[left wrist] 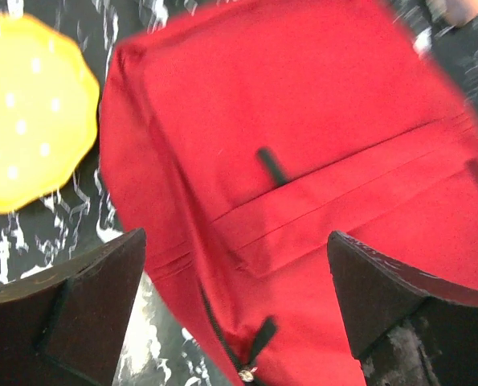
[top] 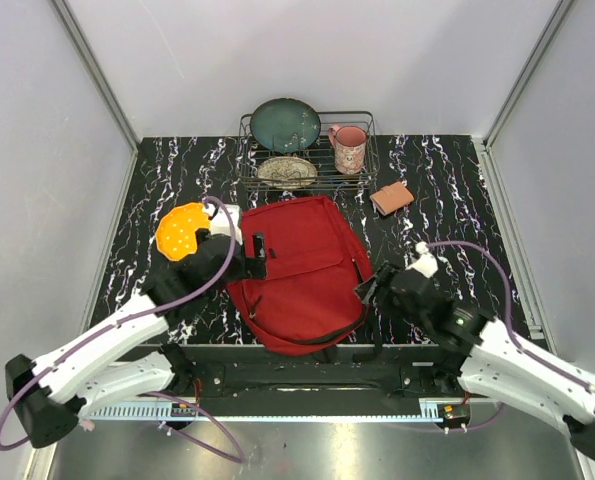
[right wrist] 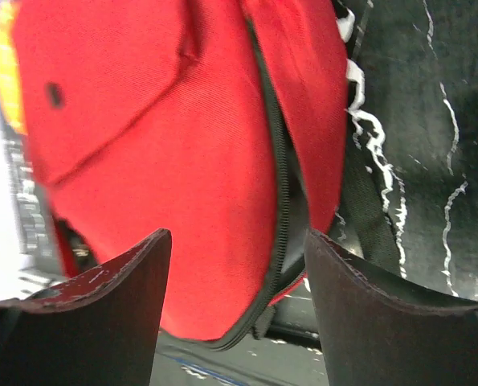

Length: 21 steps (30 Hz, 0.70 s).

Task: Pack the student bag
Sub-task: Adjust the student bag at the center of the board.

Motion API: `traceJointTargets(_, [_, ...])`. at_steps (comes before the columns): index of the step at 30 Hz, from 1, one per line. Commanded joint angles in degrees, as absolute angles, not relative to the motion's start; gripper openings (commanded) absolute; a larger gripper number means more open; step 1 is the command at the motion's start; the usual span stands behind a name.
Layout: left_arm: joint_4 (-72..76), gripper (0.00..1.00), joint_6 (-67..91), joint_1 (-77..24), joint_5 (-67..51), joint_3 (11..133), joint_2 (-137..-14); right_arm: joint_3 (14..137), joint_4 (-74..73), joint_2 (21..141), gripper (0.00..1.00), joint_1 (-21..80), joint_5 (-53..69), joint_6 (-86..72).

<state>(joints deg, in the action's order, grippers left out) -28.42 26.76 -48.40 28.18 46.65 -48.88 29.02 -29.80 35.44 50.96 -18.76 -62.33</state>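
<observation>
The red student bag (top: 297,270) lies flat in the middle of the marbled table. Its main zip is partly open along the right edge (right wrist: 283,193). My left gripper (top: 257,255) is open over the bag's left side, its jaws either side of a black zipper pull (left wrist: 259,342); the bag fills the left wrist view (left wrist: 303,145). My right gripper (top: 369,287) is open at the bag's right edge, jaws spanning the open zip, and holds nothing. The bag's near end overhangs the table's front edge.
An orange dotted plate (top: 180,231) lies left of the bag, also in the left wrist view (left wrist: 30,112). A wire dish rack (top: 307,150) at the back holds a green plate (top: 285,125), a patterned dish and a pink mug (top: 348,148). A brown wallet (top: 392,198) lies right of the rack.
</observation>
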Motion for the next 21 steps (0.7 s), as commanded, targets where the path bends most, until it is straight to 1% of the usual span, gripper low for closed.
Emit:
traceJointTargets(1, [-28.0, 0.99, 30.0, -42.1, 19.8, 43.3, -52.1, 34.5, -30.6, 47.0, 0.73, 51.4, -17.7, -59.9])
traceJointTargets(4, [-26.6, 0.99, 30.8, -39.8, 18.6, 40.6, -52.6, 35.5, -30.6, 53.0, 0.75, 52.5, -18.0, -60.1])
traceJointTargets(7, [-22.9, 0.99, 29.8, -36.6, 11.2, 38.9, -53.4, 33.9, -27.7, 55.5, 0.78, 52.4, -17.6, -60.9])
traceJointTargets(9, [-21.3, 0.99, 29.5, -35.9, 9.8, 38.4, -55.1, 31.0, -22.6, 55.5, 0.78, 52.4, -15.9, -62.0])
traceJointTargets(12, [-16.3, 0.99, 29.3, -35.1, 5.5, 36.0, -56.4, 26.3, -14.8, 54.1, 0.74, 52.4, -13.3, -63.5])
traceJointTargets(14, [-11.9, 0.99, 30.3, -34.7, 1.7, 34.0, -57.1, 24.8, -13.2, 52.7, 0.63, 52.4, -14.4, -63.0])
traceJointTargets(15, [-10.8, 0.99, 30.6, -34.7, 1.2, 33.6, -57.3, 24.7, -13.1, 51.2, 0.60, 52.4, -15.2, -62.5])
traceJointTargets(18, [-9.2, 0.99, 31.0, -34.6, 0.4, 32.8, -59.2, 24.8, -13.4, 49.7, 0.38, 51.5, -18.1, -59.5])
traceJointTargets(19, [-9.2, 0.99, 30.9, -34.5, -1.0, 33.0, -60.0, 25.0, -13.5, 49.7, 0.31, 51.0, -18.3, -58.9])
traceJointTargets(20, [-9.1, 0.95, 31.0, -34.6, -1.5, 33.0, -61.0, 25.0, -13.7, 49.9, 0.16, 50.2, -18.0, -57.7])
traceJointTargets(21, [-8.8, 0.93, 31.1, -34.6, -2.1, 33.0, -61.3, 25.3, -13.8, 50.7, 0.08, 48.2, -16.6, -56.9])
